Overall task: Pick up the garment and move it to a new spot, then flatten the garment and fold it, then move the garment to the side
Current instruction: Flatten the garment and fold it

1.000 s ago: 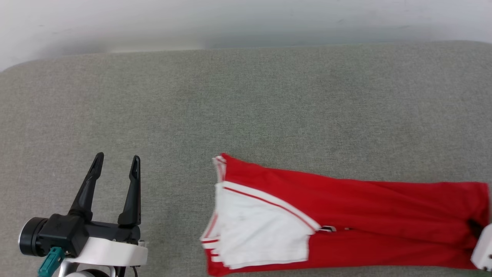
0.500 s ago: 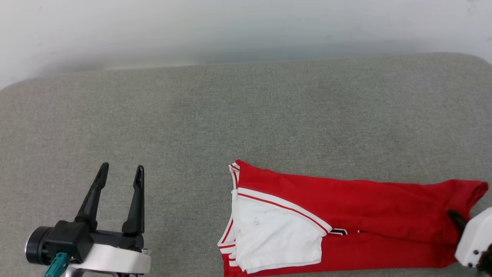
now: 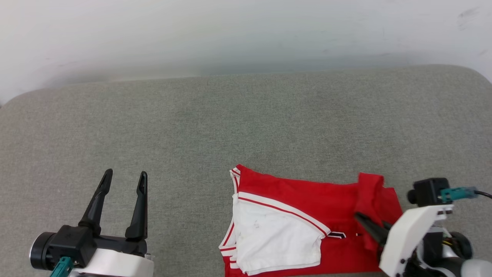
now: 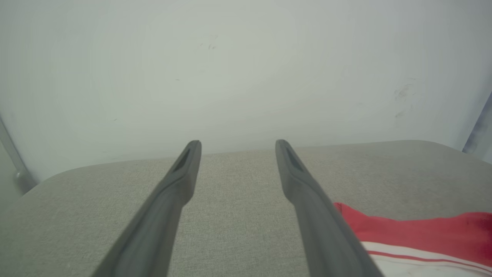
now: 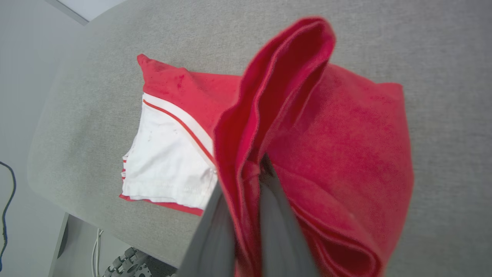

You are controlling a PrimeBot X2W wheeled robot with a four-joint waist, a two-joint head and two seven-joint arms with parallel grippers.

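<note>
1. Left gripper: the fingers are spread wide and hold nothing. They hover over the bare grey desk. The garment lies well apart to this gripper's right, with the white sleeve end nearest.

2. Garment: the sleeve end rests flat on the desk. The red body runs from it toward the right gripper, where the cloth lifts off the surface.

3. Right gripper: the fingers are pressed together, pinching the red hem end of the garment. The cloth rises past the fingertips in a doubled loop, then drapes down away from the sleeve end on this gripper's right.

4. Handling, as we judge it: the garment is a light, soft knit with no stiffness and is not fragile. It sags and bunches wherever it is unsupported, and under a single pinch the layers can twist and slide out of register. We advise gripping at an edge through all layers, preferably at the hem corners and never mid-panel. We also advise holding down the sleeve end while the fold is laid over
</note>
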